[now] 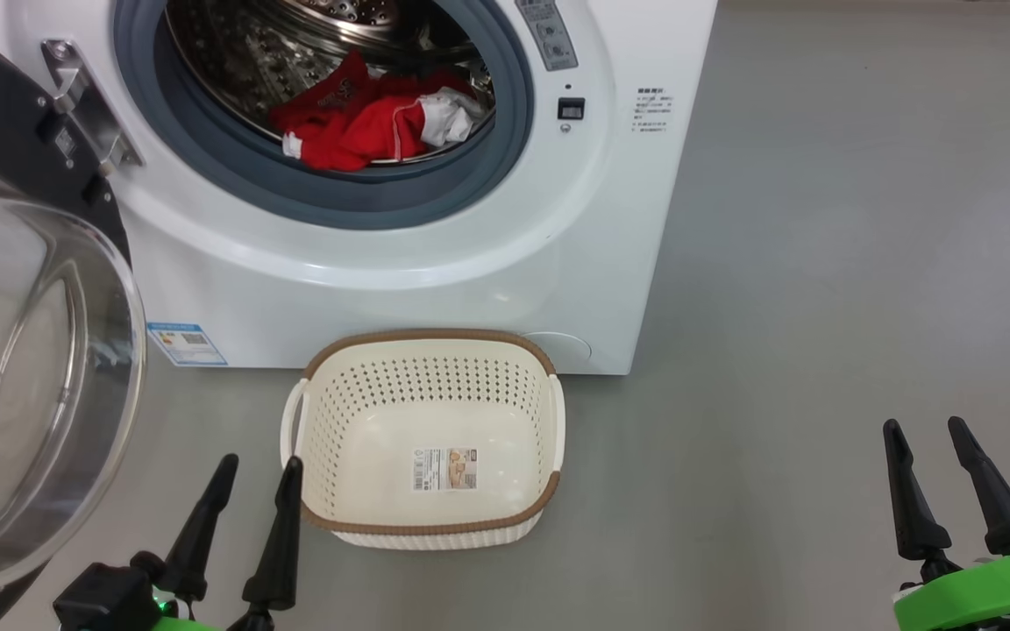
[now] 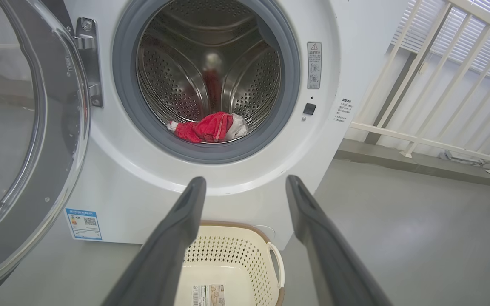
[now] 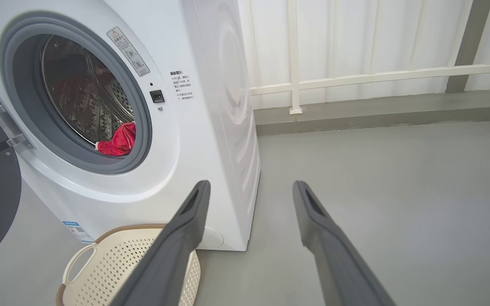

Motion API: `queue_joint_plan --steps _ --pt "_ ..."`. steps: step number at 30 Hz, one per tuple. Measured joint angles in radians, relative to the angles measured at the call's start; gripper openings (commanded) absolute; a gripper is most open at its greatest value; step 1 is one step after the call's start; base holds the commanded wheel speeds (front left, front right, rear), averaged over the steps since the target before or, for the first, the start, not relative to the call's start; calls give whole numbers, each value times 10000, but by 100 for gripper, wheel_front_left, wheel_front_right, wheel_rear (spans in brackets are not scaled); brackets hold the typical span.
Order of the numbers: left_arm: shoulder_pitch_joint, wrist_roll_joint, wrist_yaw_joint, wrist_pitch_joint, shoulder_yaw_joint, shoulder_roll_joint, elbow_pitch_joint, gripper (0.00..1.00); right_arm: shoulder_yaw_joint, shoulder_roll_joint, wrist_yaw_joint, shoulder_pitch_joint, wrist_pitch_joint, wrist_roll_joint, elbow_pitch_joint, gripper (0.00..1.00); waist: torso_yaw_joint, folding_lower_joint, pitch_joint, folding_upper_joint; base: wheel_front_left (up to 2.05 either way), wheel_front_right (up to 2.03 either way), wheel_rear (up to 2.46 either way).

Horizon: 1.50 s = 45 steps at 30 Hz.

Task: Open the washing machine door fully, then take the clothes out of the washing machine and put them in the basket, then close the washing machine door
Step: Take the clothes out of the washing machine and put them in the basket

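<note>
- The washing machine (image 1: 470,289) stands on the floor with its drum mouth exposed. The right wrist view adds its side panel and a white railing (image 3: 377,76) behind it.
- The washing machine door (image 1: 32,368) hangs swung out on the left hinge, apparently wide open. It is rigid, and its glass bowl is smooth.
- The basket (image 1: 430,336) sits on the floor, just in front of the machine and below the opening. It is light and stiff. The head view shows its bare bottom and label.
- The clothes (image 1: 365,131) lie at the drum's front bottom, just behind the gasket. They are soft, light and limp, and likely to trail. A pinch on the raised red fold is advised, since the white piece may separate. The left wrist view shows the drum's depth behind them.
- The left jaws and right jaws are spread wide and hold nothing, low and well apart from the clothes.
</note>
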Motion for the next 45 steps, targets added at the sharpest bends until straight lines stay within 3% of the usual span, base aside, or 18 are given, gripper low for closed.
queue_joint_plan --steps 14,33,45 --pt "-159 -50 0 0 -61 17 -52 100 79 4 0 -15 0 -52 -13 100 13 0 169 0 97 -107 10" --pt "-300 -10 0 0 -105 -4 313 100 119 21 2 -25 0 -52 -8 100 61 0 319 0 4 -4 0" --pt "-3244 332 0 0 -690 -165 2249 100 288 153 0 -561 0 -52 -67 100 -39 0 1247 0 0 0 0"
